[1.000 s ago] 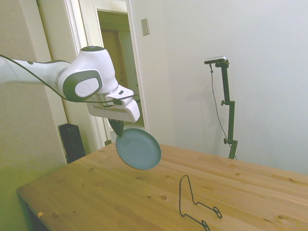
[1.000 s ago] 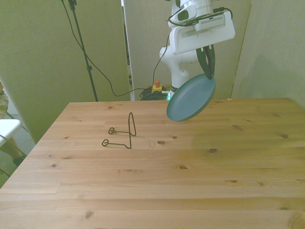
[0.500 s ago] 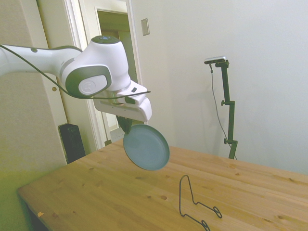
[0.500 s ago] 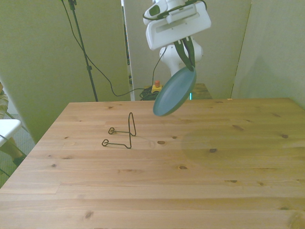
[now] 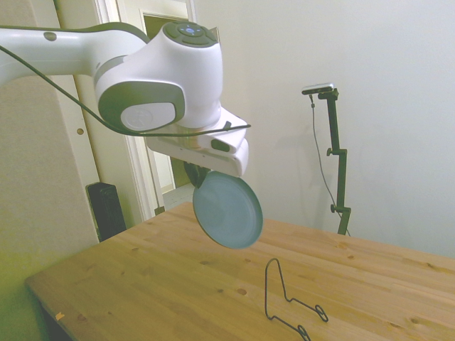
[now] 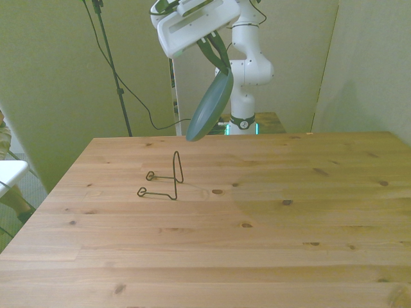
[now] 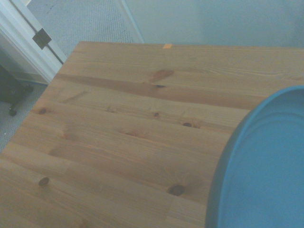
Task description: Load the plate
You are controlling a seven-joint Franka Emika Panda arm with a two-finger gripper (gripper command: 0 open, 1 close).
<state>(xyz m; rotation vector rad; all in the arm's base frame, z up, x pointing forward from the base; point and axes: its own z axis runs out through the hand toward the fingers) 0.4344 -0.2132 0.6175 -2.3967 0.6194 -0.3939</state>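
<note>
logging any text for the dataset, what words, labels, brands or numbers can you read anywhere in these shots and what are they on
None can be read.
plate: plain teal, unmarked in all three views.
pincer: white housing above it shows no legible label.
wire stand: bare black wire, no tag.
table: only wood grain and knots.
</note>
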